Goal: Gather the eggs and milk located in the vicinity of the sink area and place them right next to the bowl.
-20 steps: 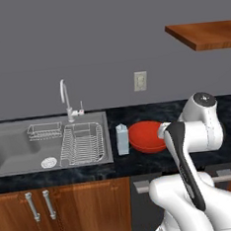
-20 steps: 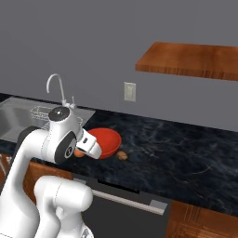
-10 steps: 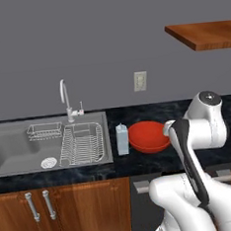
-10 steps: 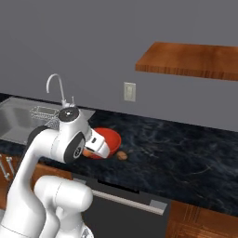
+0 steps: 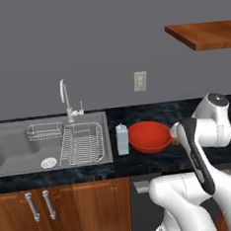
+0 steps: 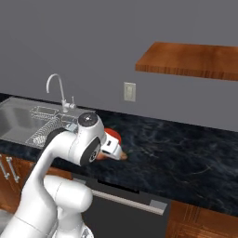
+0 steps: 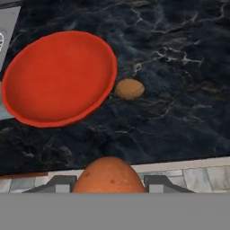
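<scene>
My gripper (image 7: pixel 109 182) is shut on a brown-orange egg (image 7: pixel 109 174), which sits between the two fingertips low in the hand view, above the counter's front edge. A second egg (image 7: pixel 130 89) lies on the dark counter just right of the red bowl (image 7: pixel 58 78), close to its rim. In the left base view the bowl (image 5: pixel 149 137) stands with the milk carton (image 5: pixel 122 139) upright at its left, between it and the sink (image 5: pixel 21 150). My forearm hides the hand there. In the right base view the hand (image 6: pixel 112 148) hangs by the bowl's (image 6: pixel 113 136) right side.
A wire dish rack (image 5: pixel 82 142) fills the sink's right part, and the curved faucet (image 5: pixel 65 97) rises behind it. A wooden shelf (image 5: pixel 204 34) hangs high on the right and an outlet (image 5: pixel 140 80) is on the wall. Dark counter (image 6: pixel 186 153) stretches right of the bowl.
The arm has swung to the right, and the hand has moved along the bowl toward its right side. The bowl, the milk and the lying egg have stayed put.
</scene>
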